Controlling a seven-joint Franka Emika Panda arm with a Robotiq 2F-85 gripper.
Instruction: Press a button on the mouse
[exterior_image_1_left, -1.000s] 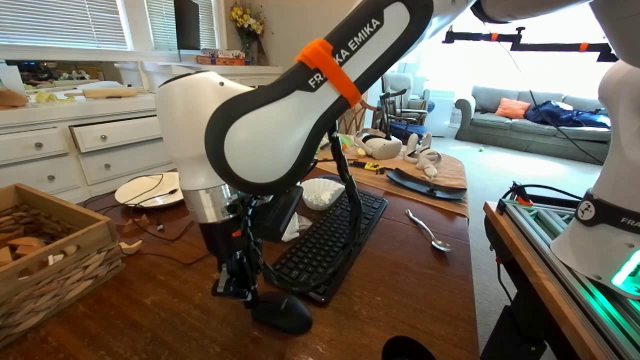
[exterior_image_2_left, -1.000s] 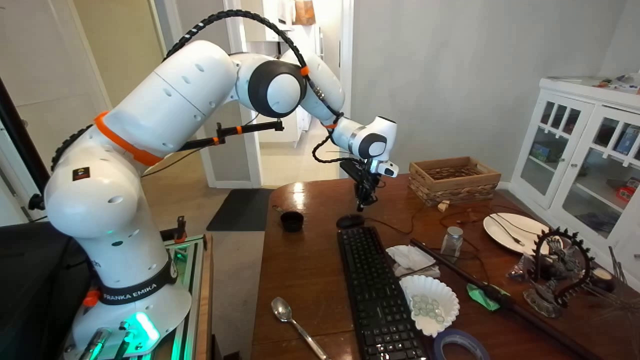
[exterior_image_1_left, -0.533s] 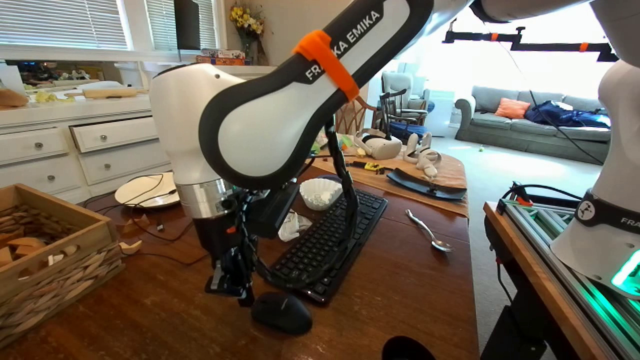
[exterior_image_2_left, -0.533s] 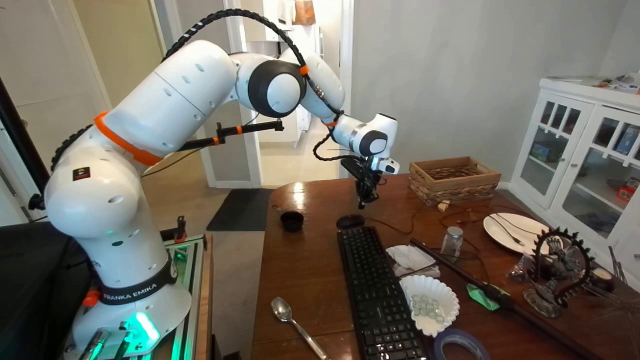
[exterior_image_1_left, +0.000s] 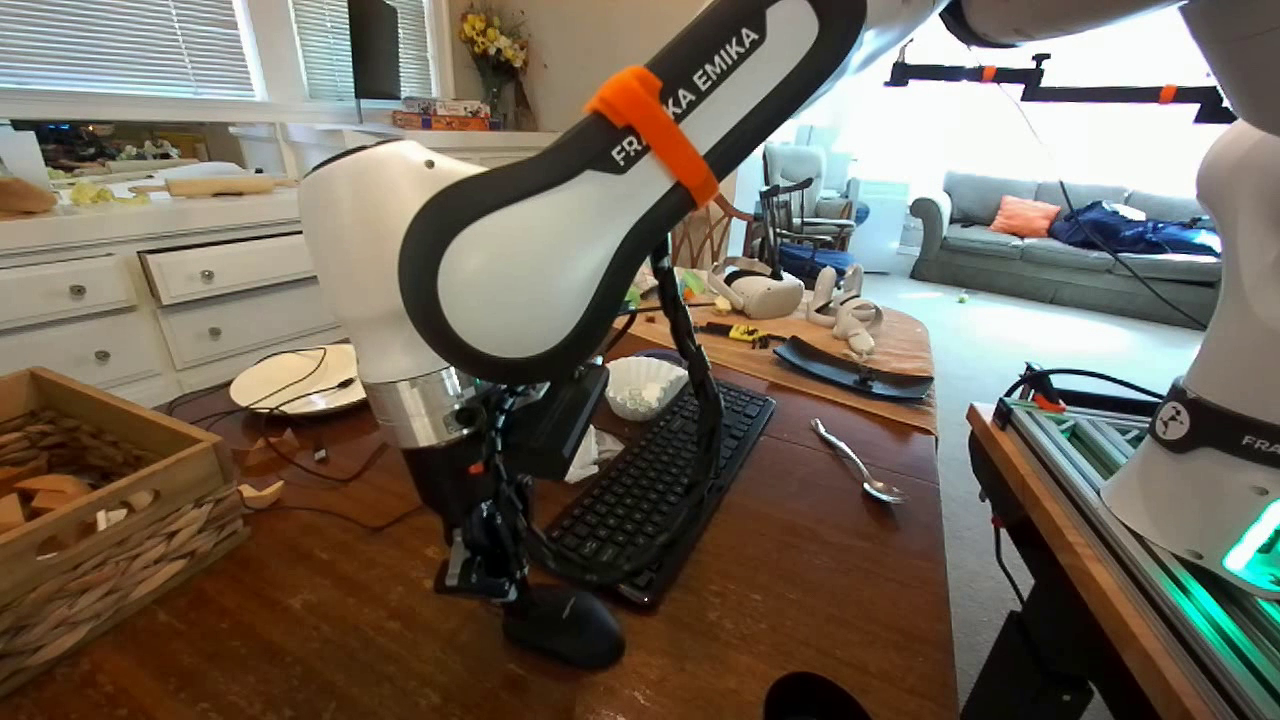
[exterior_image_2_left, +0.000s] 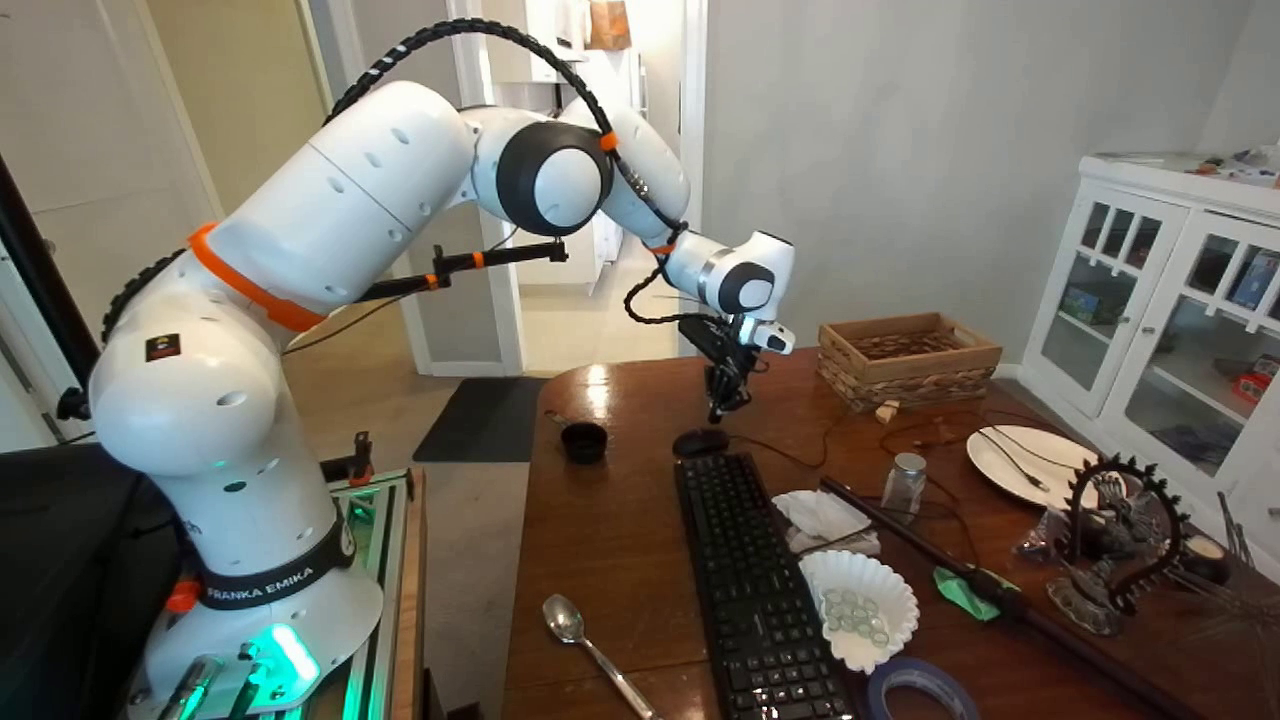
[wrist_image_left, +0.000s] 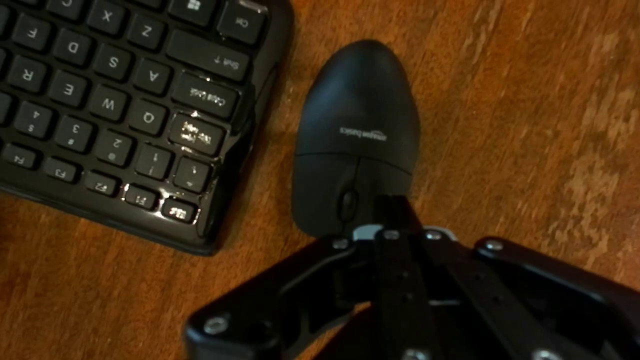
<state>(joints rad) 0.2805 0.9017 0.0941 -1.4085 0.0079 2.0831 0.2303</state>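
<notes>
The black oval mouse (wrist_image_left: 357, 110) lies on the wooden table, its two buttons and scroll wheel facing my gripper in the wrist view. It also shows in both exterior views (exterior_image_1_left: 568, 632) (exterior_image_2_left: 700, 443). My gripper (wrist_image_left: 395, 202) is shut and empty, with its fingertips together. In the wrist view the tips overlap the mouse button on the image right of the wheel and hide part of it. In both exterior views the tips (exterior_image_1_left: 517, 603) (exterior_image_2_left: 715, 415) are at the mouse's button end. I cannot tell whether they touch it. The mouse's thin cord (exterior_image_2_left: 790, 458) runs off across the table.
A long black keyboard (wrist_image_left: 115, 100) lies close beside the mouse. A small black cup (exterior_image_2_left: 584, 442), a spoon (exterior_image_2_left: 590, 640), a white fluted bowl (exterior_image_2_left: 860, 640), a glass jar (exterior_image_2_left: 904, 485) and a woven wooden basket (exterior_image_2_left: 905, 380) stand on the table.
My gripper lifted slightly and drew back from the mouse half a second ago. It has since come down and forward, over the mouse's button end. The mouse has not visibly moved.
</notes>
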